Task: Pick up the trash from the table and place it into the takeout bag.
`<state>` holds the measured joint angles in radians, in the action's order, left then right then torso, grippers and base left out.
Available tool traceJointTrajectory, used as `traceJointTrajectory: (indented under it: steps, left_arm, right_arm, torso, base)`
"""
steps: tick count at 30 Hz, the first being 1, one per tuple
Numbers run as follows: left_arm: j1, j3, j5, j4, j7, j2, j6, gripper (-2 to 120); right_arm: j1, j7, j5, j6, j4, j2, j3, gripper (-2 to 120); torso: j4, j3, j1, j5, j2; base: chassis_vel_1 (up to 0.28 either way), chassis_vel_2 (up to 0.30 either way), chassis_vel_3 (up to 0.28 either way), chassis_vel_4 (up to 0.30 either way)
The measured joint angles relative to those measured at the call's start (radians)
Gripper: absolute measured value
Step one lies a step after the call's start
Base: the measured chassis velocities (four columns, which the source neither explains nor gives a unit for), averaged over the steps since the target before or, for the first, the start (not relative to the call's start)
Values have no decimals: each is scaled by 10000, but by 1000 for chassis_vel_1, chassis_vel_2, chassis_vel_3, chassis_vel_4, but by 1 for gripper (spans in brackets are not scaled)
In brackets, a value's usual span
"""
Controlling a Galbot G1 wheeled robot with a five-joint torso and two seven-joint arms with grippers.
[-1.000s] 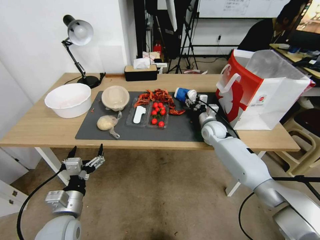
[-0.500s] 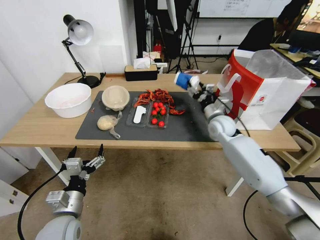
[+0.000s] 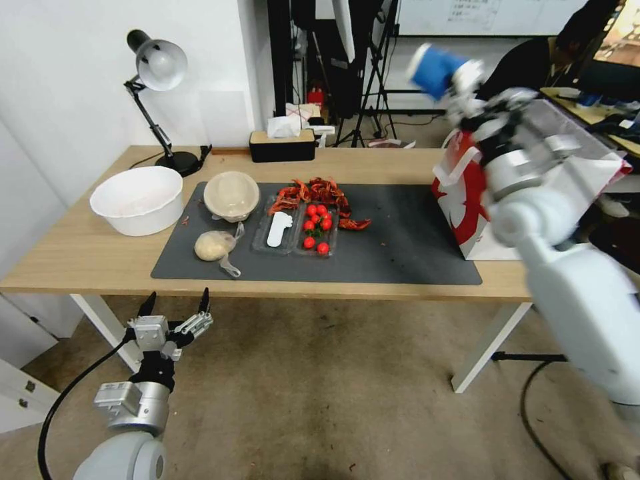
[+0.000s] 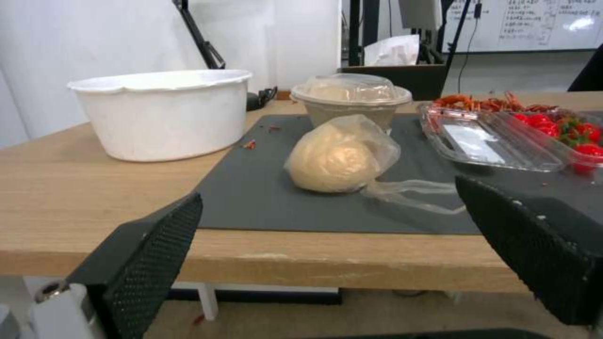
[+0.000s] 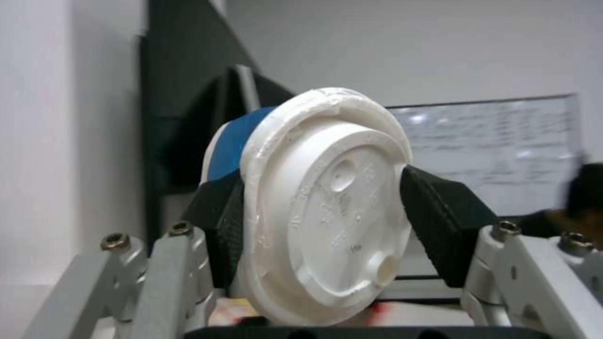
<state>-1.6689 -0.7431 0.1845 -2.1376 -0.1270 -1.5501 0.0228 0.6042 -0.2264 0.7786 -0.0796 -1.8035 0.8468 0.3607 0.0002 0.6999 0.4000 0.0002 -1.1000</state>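
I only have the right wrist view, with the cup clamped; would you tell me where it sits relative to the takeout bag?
Observer: The right pincer holds the blue white-lidded cup tilted, high above the takeout bag, near its mat-side rim, not inside.
Operator: Thanks. Where is the other arm?
Observer: The left pincer hangs open just in front of the table front edge.
Operator: Is any trash left?
Observer: Yes, a small clear bag with beige lump and a round beige lidded bowl lie on the mat.
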Motion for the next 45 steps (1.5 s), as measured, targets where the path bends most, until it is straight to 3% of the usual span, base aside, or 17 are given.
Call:
traceJointTrajectory:
  steps: [2, 9, 15, 17, 19, 22, 30, 34, 41, 45]
  left_arm:
    - [-20, 67, -58, -22, -8, -27, 15, 100]
    - [-94, 179, -161, -147, -18, -48, 34, 100]
    - [-211, 168, -170, -285, -21, -15, 66, 100]
    - [-276, 121, -197, -325, -21, 6, 150, 100]
    - [-290, 110, -208, -332, -21, 10, 174, 100]
    - [-377, 83, -224, -407, -21, 17, 240, 100]
    - [-401, 76, -229, -467, -21, 27, 253, 100]
    - [-377, 94, -257, -468, -21, 8, 254, 100]
    - [-341, 106, -301, -446, -21, -34, 240, 100]
    - [-321, 89, -301, -387, -21, -20, 235, 100]
  right_arm:
    - [483, -566, -676, -865, -153, -428, 739, 52]
    - [1393, -1627, -1418, -1967, -263, -678, 1496, 51]
    - [1598, -1961, -1475, -2206, -354, -614, 1585, 52]
    - [1604, -2036, -1471, -2262, -374, -595, 1585, 61]
    - [1603, -2046, -1469, -2268, -377, -592, 1584, 63]
    - [1610, -2088, -1452, -2311, -378, -576, 1566, 80]
    - [1648, -2113, -1371, -2326, -389, -575, 1548, 99]
    - [1595, -1922, -747, -1856, -392, -606, 1555, 100]
    - [1759, 362, 1815, 424, -970, -656, 1698, 100]
    - [2265, 1335, 2155, 1023, -1343, -491, 1694, 100]
  torso:
    - [-6, 0, -1, 1, 0]
    - [-1, 0, -1, -1, 0]
    - [-1, 0, -1, -2, 0]
    - [0, 0, 0, -2, 0]
    - [0, 0, -1, -2, 0]
    - [0, 0, -1, -2, 0]
    - [-1, 1, 0, -2, 0]
    - [-2, 1, 0, -1, 0]
    - [-1, 0, -1, -4, 0]
    - [-1, 1, 0, -3, 0]
  base:
    - [0, 0, 0, 0]
    - [0, 0, 0, 0]
    - [0, 0, 0, 0]
    - [0, 0, 0, 0]
    - [0, 0, 0, 0]
    - [0, 0, 0, 0]
    - [0, 0, 0, 0]
    - [0, 0, 0, 0]
    - [0, 0, 0, 0]
    - [0, 0, 0, 0]
